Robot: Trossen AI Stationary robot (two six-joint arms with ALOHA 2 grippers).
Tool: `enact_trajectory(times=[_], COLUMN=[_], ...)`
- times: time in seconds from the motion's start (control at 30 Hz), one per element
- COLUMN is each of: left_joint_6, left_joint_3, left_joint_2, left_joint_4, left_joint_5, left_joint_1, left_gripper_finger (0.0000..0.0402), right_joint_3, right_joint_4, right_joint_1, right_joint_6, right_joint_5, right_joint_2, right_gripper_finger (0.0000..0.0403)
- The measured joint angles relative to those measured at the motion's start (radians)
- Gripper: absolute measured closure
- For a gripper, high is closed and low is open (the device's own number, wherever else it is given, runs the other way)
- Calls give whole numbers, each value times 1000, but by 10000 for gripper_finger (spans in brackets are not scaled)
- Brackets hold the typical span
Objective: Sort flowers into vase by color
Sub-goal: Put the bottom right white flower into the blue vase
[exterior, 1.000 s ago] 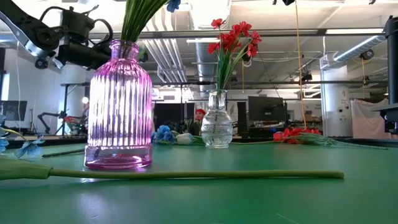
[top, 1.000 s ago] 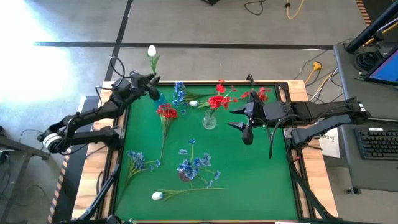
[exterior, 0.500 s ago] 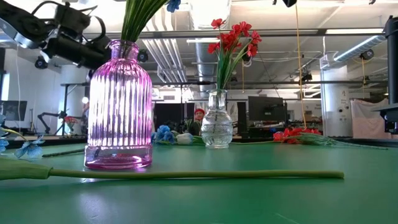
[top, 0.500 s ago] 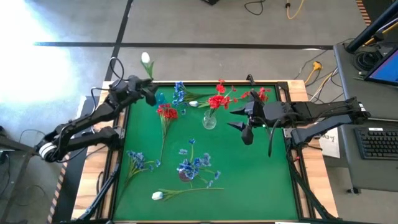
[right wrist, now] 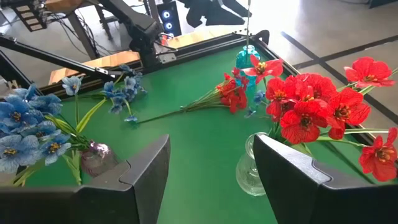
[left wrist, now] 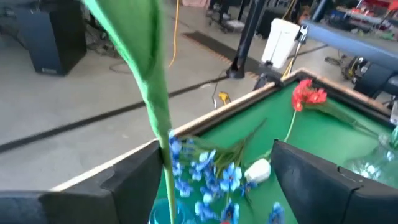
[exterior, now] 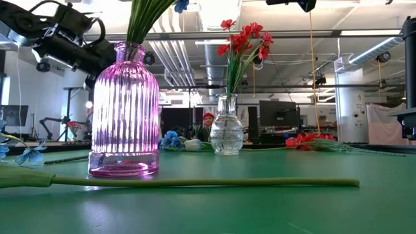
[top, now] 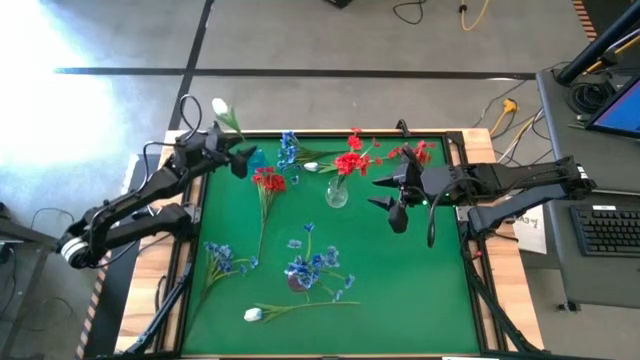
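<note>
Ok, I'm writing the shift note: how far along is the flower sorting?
Done: red flowers stand in the clear vase, blue flowers in the pink vase. In hand: the left hand is open around a white tulip whose stem reaches the teal vase. Left: a loose red bunch, blue sprays and a white bud lie on the mat; the right hand waits open.

I work in a robotics lab or open workshop hall. My green felt-covered worktop (top: 400,290) with its wooden rim stands on a bare grey concrete floor (top: 330,40) marked with dark tape lines, loose yellow and black cables (top: 470,14) trailing across it. Beside me sits a side desk with a black keyboard (top: 607,230). Beyond the worktop I see exposed silver ceiling ducts (exterior: 188,52), rows of dark computer monitors (exterior: 279,117) and a person (exterior: 207,123) seated far off.
</note>
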Motion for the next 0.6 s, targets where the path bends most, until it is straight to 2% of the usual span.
enact_trajectory(times=[0.23,0.6], left_joint_6=[-22,-82], left_joint_3=[0,14], left_joint_2=[-10,-88], left_joint_4=[-77,-328], left_joint_5=[-1,-3], left_joint_1=[0,0], left_gripper_finger=[82,80], right_joint_3=[0,0], right_joint_4=[-2,-94], right_joint_1=[0,0], right_joint_6=[2,118], right_joint_5=[0,1], right_joint_2=[0,-4], right_gripper_finger=[179,179])
